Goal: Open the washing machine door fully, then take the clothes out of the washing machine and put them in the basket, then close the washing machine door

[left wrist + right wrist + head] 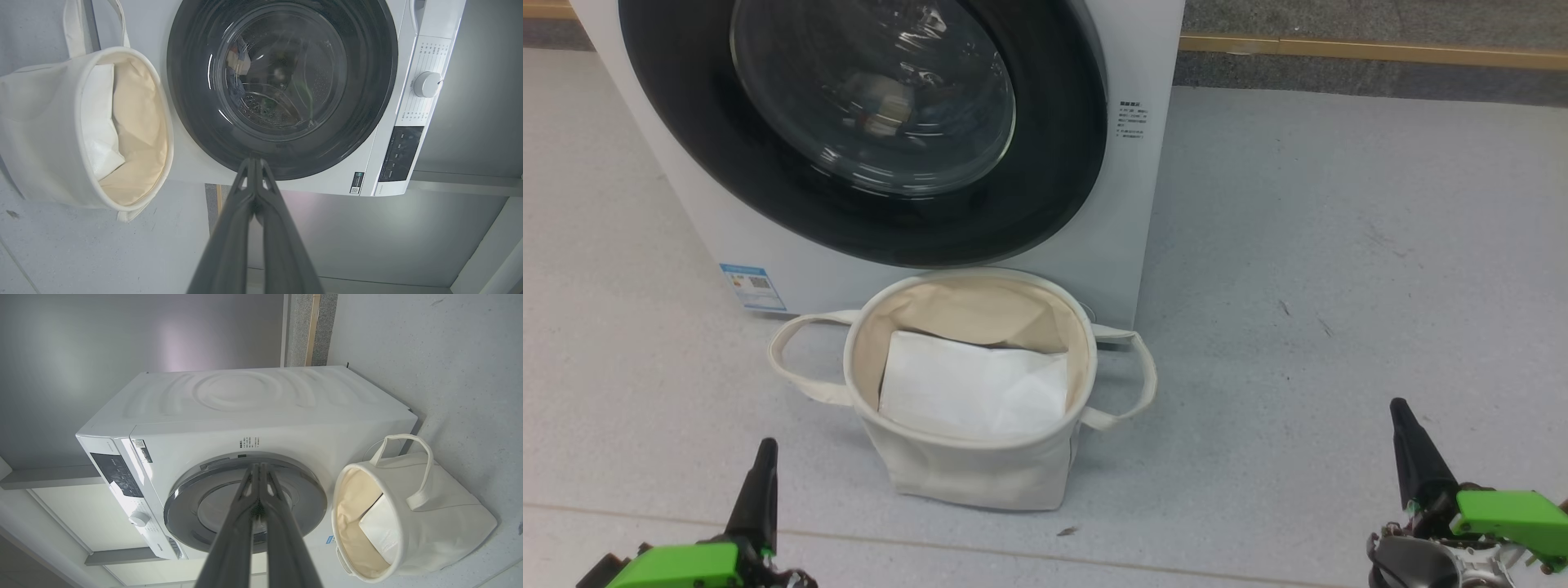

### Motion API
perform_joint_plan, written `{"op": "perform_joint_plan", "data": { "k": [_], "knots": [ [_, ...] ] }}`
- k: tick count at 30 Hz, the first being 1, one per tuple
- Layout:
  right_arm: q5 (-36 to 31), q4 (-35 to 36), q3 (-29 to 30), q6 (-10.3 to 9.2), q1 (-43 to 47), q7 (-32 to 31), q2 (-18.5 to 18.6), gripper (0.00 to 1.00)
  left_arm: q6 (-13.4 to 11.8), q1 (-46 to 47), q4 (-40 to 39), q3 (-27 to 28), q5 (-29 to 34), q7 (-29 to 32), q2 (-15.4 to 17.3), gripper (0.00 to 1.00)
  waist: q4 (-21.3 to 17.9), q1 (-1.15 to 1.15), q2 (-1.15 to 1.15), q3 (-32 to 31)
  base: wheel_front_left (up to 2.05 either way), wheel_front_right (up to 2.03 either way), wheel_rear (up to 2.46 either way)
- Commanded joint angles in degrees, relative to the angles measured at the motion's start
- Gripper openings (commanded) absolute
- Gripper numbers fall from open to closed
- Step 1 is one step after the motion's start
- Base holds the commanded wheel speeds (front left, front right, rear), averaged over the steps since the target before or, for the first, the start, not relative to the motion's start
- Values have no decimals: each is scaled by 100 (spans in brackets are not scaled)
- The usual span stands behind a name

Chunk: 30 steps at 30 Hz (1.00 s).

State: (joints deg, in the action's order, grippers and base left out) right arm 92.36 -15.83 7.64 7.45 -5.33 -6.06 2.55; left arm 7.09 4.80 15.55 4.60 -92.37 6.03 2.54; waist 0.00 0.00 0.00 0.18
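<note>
The white washing machine (1143, 204) stands ahead with its round black-rimmed door (866, 122) shut against the front. Through the glass some clothes (241, 61) show dimly inside the drum. The cream canvas basket (968, 478) sits on the floor right in front of the machine, holding a flat white sheet. My left gripper (765, 451) is low at the left and my right gripper (1401, 408) low at the right, both well short of the basket. In each wrist view the two dark fingers (255, 163) (258, 467) lie pressed together, shut and holding nothing.
Grey floor spreads around the machine and basket. A grey wall base with a wooden strip (1372, 53) runs behind at the right. The machine's control dial (426, 84) and dark panel (400, 153) sit on its top front edge.
</note>
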Motion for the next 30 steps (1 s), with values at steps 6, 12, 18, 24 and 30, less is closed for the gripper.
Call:
{"op": "perform_joint_plan", "data": {
  "k": [6,12,18,24,30],
  "knots": [
    [-17,180,-114,3,-86,-41,32,0,40,139,-152,190,18,45,33,0,0,0,0,0,0,0,0],
    [-17,180,-114,3,-86,-41,32,0,40,139,-152,190,18,44,33,0,0,0,0,0,0,0,0],
    [-17,180,-114,3,-86,-41,32,0,40,139,-152,190,18,44,33,0,0,0,0,0,0,0,0],
    [-17,180,-114,3,-86,-41,32,0,40,139,-152,190,18,44,33,0,0,0,0,0,0,0,0],
    [-17,180,-114,3,-86,-41,32,0,40,139,-152,190,18,44,33,0,0,0,0,0,0,0,0]
  ]
}}
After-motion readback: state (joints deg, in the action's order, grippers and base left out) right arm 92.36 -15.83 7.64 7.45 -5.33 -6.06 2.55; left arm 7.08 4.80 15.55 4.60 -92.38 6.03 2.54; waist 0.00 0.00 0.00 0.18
